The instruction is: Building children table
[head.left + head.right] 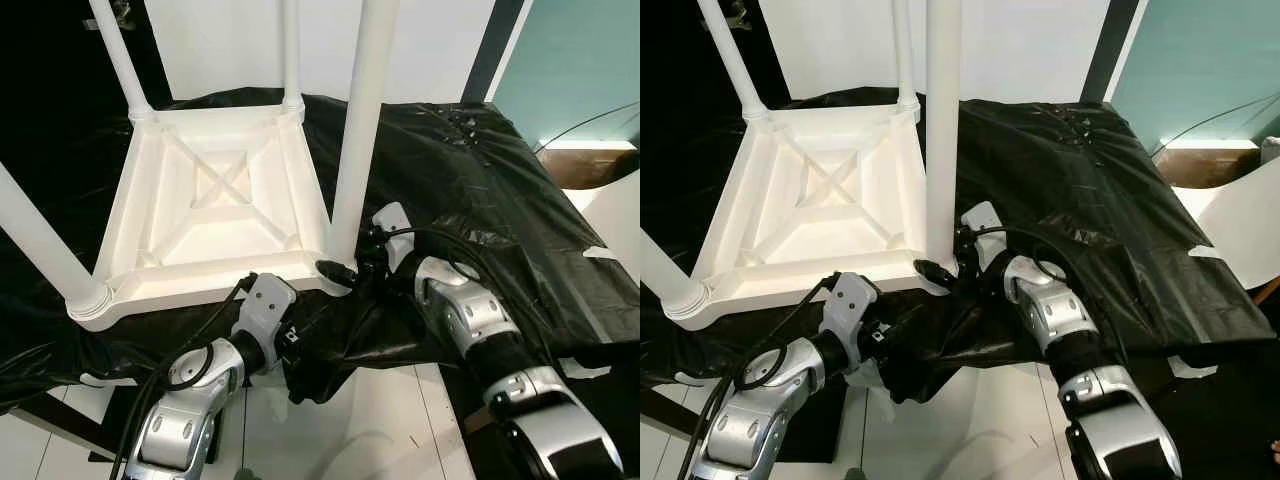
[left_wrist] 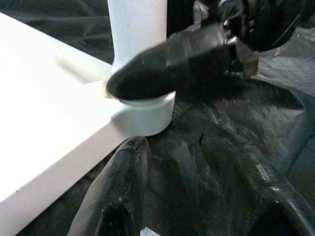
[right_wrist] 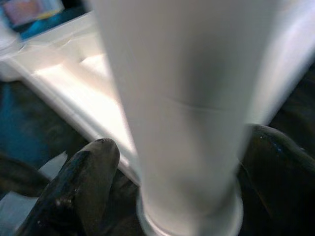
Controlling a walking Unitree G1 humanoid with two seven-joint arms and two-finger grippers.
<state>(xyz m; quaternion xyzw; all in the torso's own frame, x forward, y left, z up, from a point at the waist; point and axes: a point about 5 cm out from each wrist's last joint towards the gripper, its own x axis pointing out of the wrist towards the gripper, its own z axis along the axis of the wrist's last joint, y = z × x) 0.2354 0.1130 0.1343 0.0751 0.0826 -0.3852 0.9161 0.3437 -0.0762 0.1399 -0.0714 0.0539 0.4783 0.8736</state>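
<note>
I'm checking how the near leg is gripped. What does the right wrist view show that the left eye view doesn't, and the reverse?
Right wrist view alone: the right gripper's fingers seen close, one on each side of the near leg just above its collar.

Left eye view alone: the whole upturned white tabletop with its cross bracing, the other legs, the black sheet and the left gripper below the table edge.

Both: the near leg standing upright in its corner socket, with the right gripper at its base.

Home room: black sheet (image 1: 480, 190) over a work table, white floor (image 1: 380, 420) below
</note>
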